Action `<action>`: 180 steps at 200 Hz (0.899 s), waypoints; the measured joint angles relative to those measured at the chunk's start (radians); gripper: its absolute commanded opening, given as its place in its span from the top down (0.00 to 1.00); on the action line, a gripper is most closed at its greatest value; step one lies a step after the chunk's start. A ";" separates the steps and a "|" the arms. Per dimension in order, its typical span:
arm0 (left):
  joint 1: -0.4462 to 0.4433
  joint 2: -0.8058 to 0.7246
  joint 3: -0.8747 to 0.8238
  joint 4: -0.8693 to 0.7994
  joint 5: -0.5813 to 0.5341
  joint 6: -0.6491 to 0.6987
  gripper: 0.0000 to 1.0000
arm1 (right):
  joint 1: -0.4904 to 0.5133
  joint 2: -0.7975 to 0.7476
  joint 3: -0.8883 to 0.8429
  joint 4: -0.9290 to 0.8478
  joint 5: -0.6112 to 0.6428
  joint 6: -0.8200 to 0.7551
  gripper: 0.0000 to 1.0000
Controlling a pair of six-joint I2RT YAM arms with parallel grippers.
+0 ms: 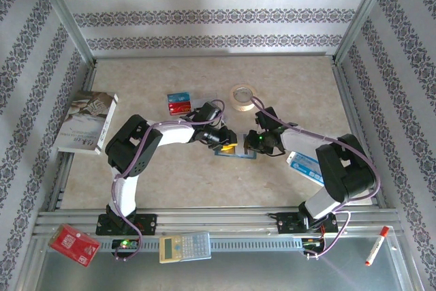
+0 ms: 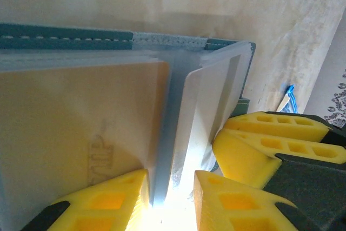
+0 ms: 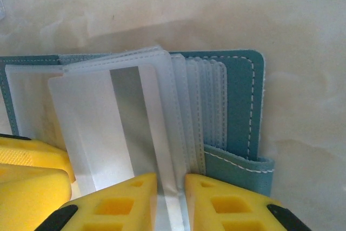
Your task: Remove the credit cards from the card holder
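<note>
Bright, evenly lit from above; soft shadows on the surface (image 1: 204, 189). Blown-out white glare low in the left wrist view, near parts blurred. Mildly soft focus in the right wrist view.

Faint lettering on the gold card.

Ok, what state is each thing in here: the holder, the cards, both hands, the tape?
card holder: lying open on the table, clear sleeves fanned up.
gold card: inside its sleeve.
silver-grey card: inside a sleeve.
blue card, red card: out, flat on the table.
left hand: fingers straddle a sleeve edge, grip unclear.
right hand: part open around a holder sleeve.
tape roll: lying flat.
</note>
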 measured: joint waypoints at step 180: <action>0.018 -0.002 -0.031 0.050 0.075 0.009 1.00 | 0.000 0.017 0.010 0.003 -0.021 0.000 0.75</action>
